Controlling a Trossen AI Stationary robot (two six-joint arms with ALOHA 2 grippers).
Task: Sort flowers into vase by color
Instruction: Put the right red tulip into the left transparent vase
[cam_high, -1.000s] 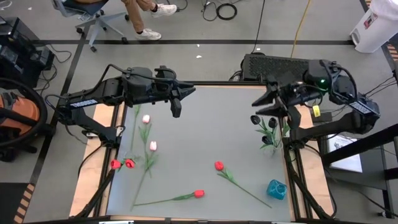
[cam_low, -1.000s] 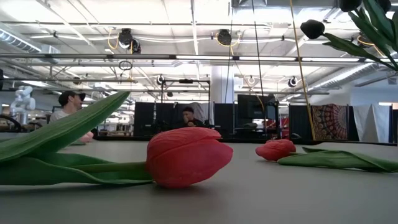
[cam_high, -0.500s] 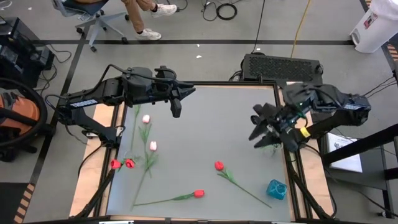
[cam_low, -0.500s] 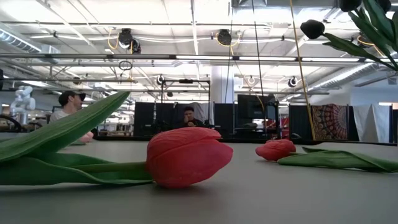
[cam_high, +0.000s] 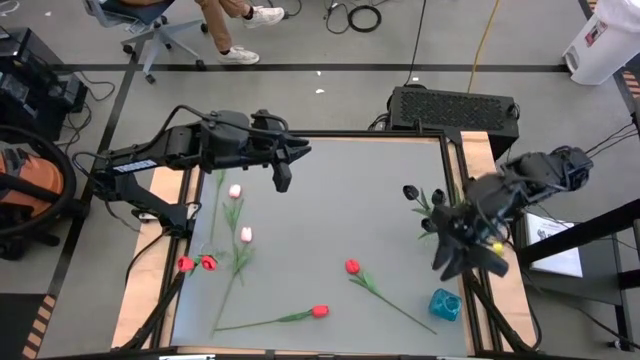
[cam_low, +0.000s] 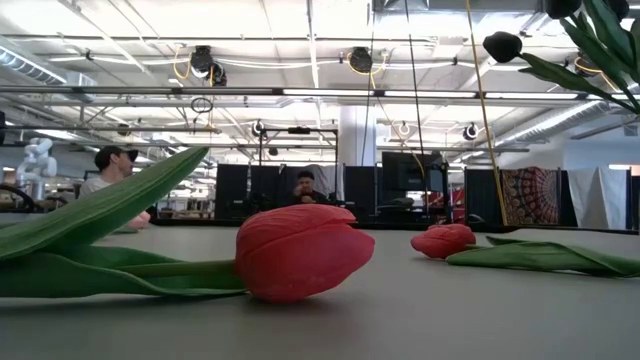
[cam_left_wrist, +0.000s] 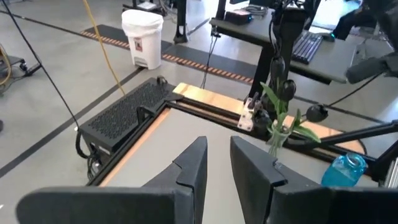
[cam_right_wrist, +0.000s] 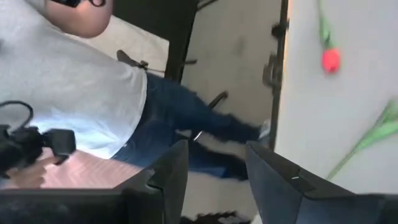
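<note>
Red tulips (cam_high: 319, 311) (cam_high: 352, 266) (cam_high: 197, 264) and pink tulips (cam_high: 246, 235) (cam_high: 235, 191) lie flat on the grey table. Black tulips (cam_high: 411, 192) stand with their stems in a clear vase (cam_left_wrist: 277, 137) at the right edge. A blue vase (cam_high: 445, 303) stands at the near right corner. My left gripper (cam_high: 283, 172) hovers over the far left part of the table, open by a narrow gap, with nothing in it. My right gripper (cam_high: 460, 260) hangs open between the two vases, near the right edge, and is also empty.
The table's metal frame (cam_high: 462, 250) runs under the right arm. In the right wrist view a person in a grey shirt (cam_right_wrist: 74, 93) stands beyond the near edge. The middle of the table (cam_high: 340, 200) is bare. The low view shows a red tulip (cam_low: 300, 250) close up.
My right gripper has swung from beside the black tulips at the far right toward the table's near edge, along the right edge. It has sunk a little and rolled as it went, staying open. The flowers have not moved.
</note>
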